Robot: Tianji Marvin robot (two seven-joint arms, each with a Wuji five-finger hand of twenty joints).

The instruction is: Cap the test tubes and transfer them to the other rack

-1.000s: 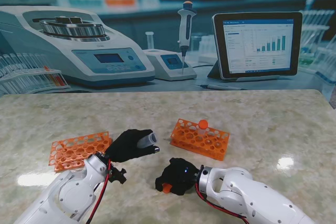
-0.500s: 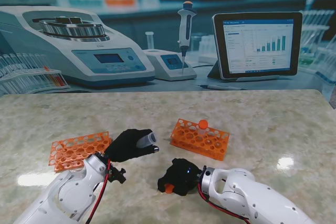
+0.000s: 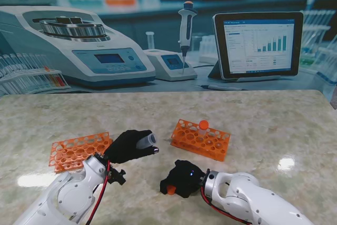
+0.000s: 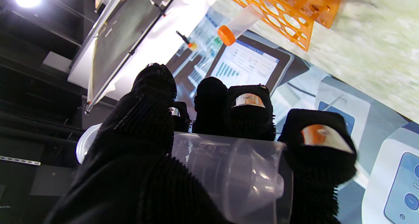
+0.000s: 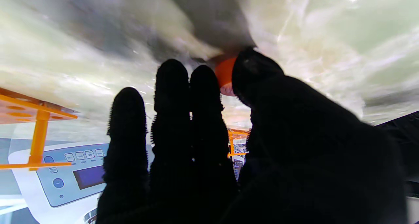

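Both arms are glossy white with rounded, jointed shells, and each ends in a five-finger hand under a black, bristly-textured glove: the left hand and the right hand. A red cable beside a black one runs along the left forearm, and a red cable loops under the right wrist. Small silvery-orange patches mark the left fingertips.

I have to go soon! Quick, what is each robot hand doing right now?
Left hand: shut on an uncapped clear test tube.
Right hand: shut on an orange cap, down by the table.
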